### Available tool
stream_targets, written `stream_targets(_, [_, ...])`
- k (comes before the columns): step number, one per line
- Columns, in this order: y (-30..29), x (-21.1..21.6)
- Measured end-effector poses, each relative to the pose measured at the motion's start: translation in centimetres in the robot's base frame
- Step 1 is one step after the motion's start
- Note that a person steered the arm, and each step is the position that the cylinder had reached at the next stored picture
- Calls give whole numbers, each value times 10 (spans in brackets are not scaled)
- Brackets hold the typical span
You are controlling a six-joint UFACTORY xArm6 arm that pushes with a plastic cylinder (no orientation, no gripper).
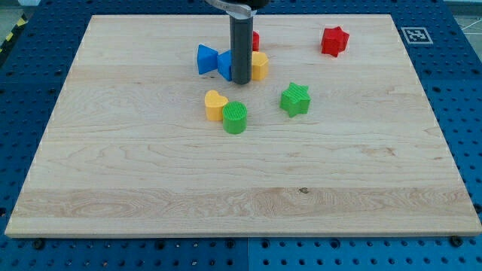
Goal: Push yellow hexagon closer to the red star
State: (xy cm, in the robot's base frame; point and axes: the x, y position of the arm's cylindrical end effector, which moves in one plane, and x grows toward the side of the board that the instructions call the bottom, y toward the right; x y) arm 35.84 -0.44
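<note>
Up near the view's top, my tip holds nothing, pressed against the yellow hexagon from its left; the red star sits well right. Probably light, rigid, slippery — push its left face centrally or it'll spin off.

red star, yellow hexagon, green star

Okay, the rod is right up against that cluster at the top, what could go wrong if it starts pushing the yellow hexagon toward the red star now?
1. My tip sits between the blue blocks and the yellow hexagon, so a badly aimed push may drag a blue block along.
2. A small red block peeks out behind the rod, beside the hexagon; it could get shoved too.
3. The red star lies near the board's top edge; an off-centre push might send the hexagon past it.
</note>
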Motion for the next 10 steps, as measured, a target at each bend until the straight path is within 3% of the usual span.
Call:
stream_targets(4, [124, -3])
stream_targets(5, [104, 11])
stream_targets(7, [7, 13])
stream_targets(8, [5, -4])
stream_targets(10, [73, -60])
